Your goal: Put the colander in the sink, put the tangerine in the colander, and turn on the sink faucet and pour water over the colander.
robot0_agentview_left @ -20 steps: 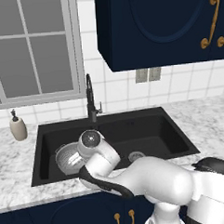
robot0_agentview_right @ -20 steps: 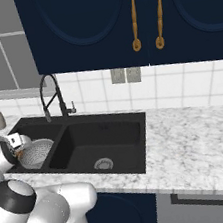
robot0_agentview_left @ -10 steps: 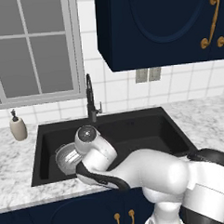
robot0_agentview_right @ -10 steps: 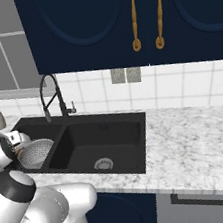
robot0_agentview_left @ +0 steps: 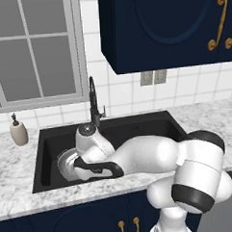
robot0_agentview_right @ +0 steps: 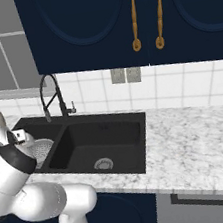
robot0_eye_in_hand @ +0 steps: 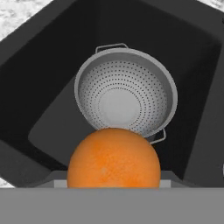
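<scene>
The small round bright orange tangerine [robot0_eye_in_hand: 113,158], low centre in the hand view, sits grasped in the hand [robot0_eye_in_hand: 114,183] above the perforated silver-grey metal colander [robot0_eye_in_hand: 126,91] in the black double-basin sink [robot0_eye_in_hand: 41,83]; released off-centre, it might strike the rim and roll out.

Silver perforated colander [robot0_eye_in_hand: 126,92] upright in black sink's [robot0_eye_in_hand: 48,74] left basin, bright orange tangerine [robot0_eye_in_hand: 113,158] held above it
</scene>
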You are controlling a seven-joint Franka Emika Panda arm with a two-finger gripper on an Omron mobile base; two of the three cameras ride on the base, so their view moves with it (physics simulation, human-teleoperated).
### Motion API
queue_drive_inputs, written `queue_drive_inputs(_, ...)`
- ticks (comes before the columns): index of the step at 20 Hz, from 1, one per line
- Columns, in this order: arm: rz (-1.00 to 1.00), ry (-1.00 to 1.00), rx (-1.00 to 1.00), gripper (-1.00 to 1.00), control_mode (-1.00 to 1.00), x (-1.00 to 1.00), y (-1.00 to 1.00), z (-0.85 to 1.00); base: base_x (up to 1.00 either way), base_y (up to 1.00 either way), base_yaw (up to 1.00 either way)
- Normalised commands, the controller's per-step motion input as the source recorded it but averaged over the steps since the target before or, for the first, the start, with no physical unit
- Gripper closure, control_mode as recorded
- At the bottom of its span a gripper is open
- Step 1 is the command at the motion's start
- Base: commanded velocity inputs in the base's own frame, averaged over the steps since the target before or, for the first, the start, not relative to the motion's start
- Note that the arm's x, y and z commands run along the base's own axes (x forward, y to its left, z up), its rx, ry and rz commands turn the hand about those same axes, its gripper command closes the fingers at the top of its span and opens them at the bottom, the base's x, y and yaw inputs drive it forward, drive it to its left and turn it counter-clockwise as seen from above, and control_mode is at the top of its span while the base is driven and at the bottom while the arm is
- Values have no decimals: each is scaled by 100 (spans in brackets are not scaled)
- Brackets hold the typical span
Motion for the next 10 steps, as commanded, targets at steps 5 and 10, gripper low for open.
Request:
queue_drive_inputs(5, -1, 12, -6, 100, -100, 10, 14, 2, 0, 0, 0)
queue_drive_inputs(10, -2, 10, -8, 100, -100, 4, 11, 3, 0, 0, 0)
